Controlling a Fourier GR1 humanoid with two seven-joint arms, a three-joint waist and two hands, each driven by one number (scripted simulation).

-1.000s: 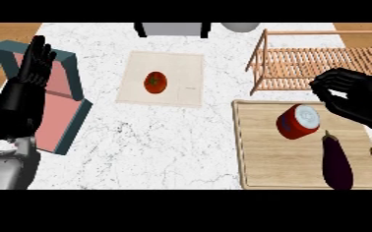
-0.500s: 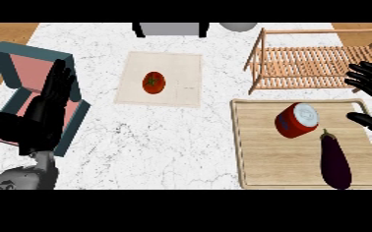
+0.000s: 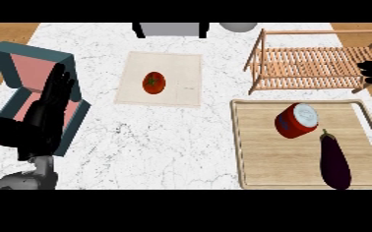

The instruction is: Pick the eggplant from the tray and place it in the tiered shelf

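Note:
A dark purple eggplant (image 3: 335, 160) lies on the wooden tray (image 3: 262, 147) at the lower right, near its right side. Beside it on the tray stands a red can (image 3: 296, 120) upright. The wooden tiered shelf (image 3: 305, 64) stands just behind the tray, at the upper right. My left hand (image 3: 45, 113) rests open at the left, fingers straight, over a teal box. Only a sliver of my right hand (image 3: 365, 69) shows at the right edge, beside the shelf; just its fingertips are in sight.
A red tomato (image 3: 153, 82) sits on a beige cutting board (image 3: 181, 78) in the middle. A teal box with a pink inside (image 3: 29, 69) stands at the left. A grey appliance (image 3: 170, 29) and a grey round object (image 3: 238, 26) sit at the back edge.
My right hand has drawn away from above the can to the right edge, almost out of view. My left hand has sunk lower at the left.

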